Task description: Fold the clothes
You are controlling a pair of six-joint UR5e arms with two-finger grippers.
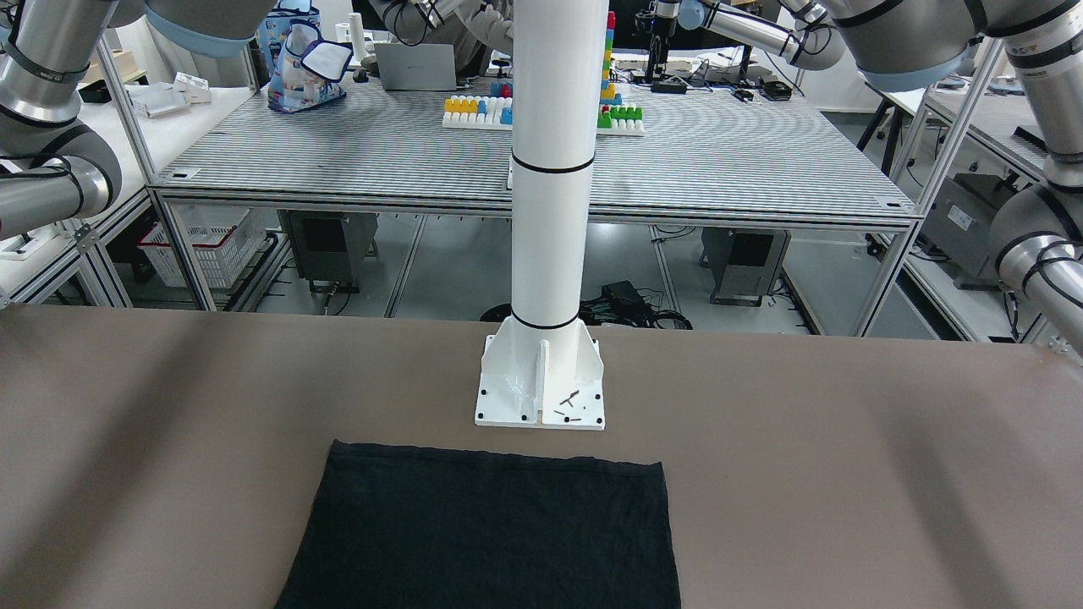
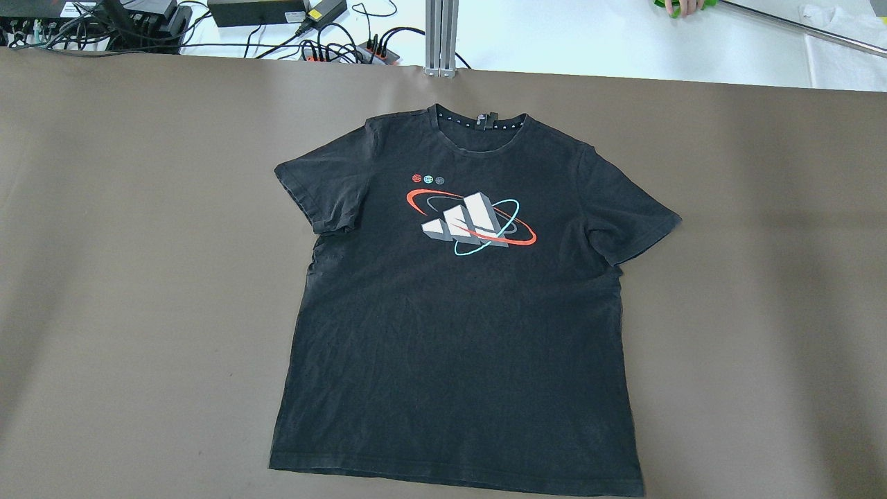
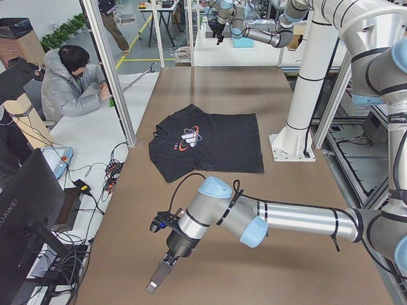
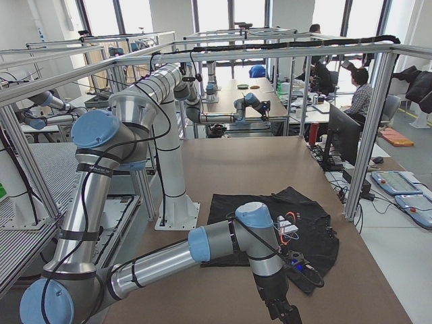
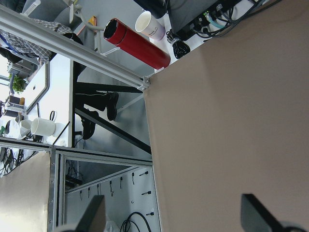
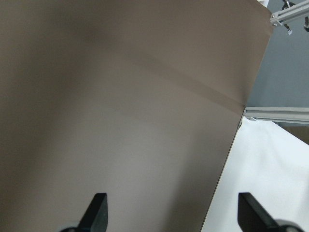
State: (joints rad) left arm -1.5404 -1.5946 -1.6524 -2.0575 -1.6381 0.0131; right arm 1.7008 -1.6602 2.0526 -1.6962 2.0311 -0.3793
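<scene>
The black T-shirt (image 2: 457, 333) lies spread flat on the brown worktop (image 2: 138, 242), print side up and sleeves out to the sides. Its collar points away from the robot. Its hem sits near the white pole's base plate (image 1: 541, 406), not touching it. Over to the left pincer (image 5: 174, 217): it hangs above bare worktop close to a corner, fingers wide apart, gripping nothing. The right pincer (image 6: 173, 212) is spread just as wide, empty, above bare worktop by the edge. Neither touches the shirt.

Bright even light, soft shadows, sharp focus
</scene>
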